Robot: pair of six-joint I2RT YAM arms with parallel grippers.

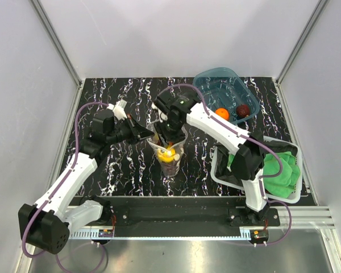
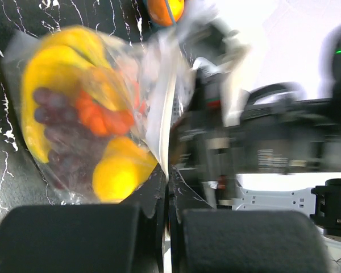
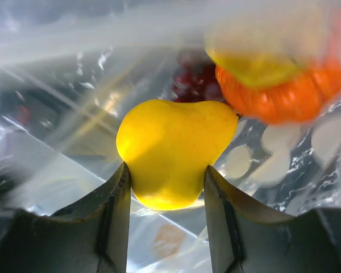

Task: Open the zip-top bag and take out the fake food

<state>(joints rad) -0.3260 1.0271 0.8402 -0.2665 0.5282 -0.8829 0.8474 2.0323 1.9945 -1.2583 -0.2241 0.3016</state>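
Observation:
The clear zip-top bag (image 1: 168,154) with pale oval dots is held up over the middle of the table. My left gripper (image 1: 146,134) is shut on its left top edge; in the left wrist view the jaws (image 2: 169,176) pinch the plastic (image 2: 159,122). My right gripper (image 1: 169,132) reaches down into the bag's mouth. In the right wrist view it (image 3: 166,169) is shut on a yellow toy fruit (image 3: 170,149) inside the bag. An orange ridged fruit (image 3: 284,94) and dark grapes (image 3: 194,82) lie behind it. Grapes (image 2: 62,128) and yellow pieces (image 2: 116,173) show through the plastic.
A translucent blue tub (image 1: 216,85) at the back right holds an orange fruit (image 1: 222,113) and a dark red fruit (image 1: 242,110). A white basket (image 1: 219,170) with green cloth (image 1: 281,170) stands at the right front. Walls close in on three sides.

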